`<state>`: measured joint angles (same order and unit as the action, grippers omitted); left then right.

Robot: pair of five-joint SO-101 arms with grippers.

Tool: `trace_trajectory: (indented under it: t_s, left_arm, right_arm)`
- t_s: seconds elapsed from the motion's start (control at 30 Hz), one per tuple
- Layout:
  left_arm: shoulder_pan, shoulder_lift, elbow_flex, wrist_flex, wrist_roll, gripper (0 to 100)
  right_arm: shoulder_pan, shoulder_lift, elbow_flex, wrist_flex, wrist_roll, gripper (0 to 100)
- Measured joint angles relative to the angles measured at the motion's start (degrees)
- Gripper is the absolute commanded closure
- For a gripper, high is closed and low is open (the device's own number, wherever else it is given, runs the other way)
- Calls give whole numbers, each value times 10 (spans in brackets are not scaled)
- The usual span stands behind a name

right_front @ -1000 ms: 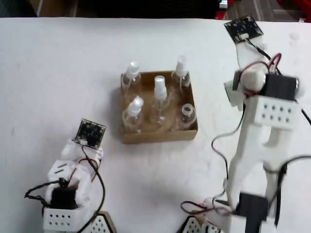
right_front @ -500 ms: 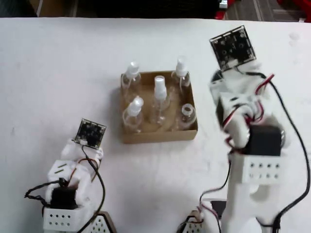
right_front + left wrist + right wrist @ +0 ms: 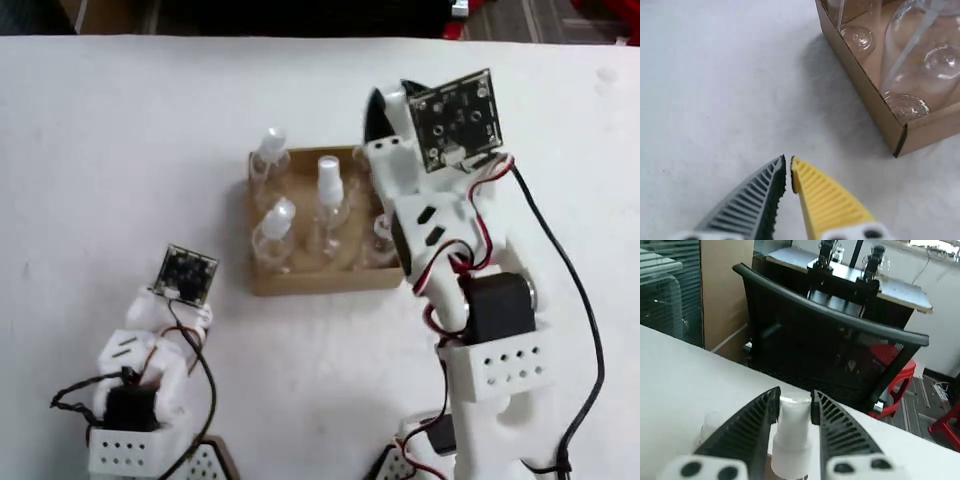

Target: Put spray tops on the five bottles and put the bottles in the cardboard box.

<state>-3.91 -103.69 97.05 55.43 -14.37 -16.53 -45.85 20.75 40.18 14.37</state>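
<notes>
Bottles with spray tops stand in the cardboard box at the middle of the high view. At lower left, my left gripper is closed on nothing, near a box corner. Over the box's right side, my right gripper pinches a white spray top.

White table; cardboard box flat mid-table; left arm, right arm at near edge.
</notes>
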Motion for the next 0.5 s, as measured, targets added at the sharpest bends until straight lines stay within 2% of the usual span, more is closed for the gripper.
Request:
trace_trajectory:
  t_s: [0.5]
  left_arm:
    - [0,0,0,0,0,976]
  right_arm:
    - [0,1,47,-53,0,983]
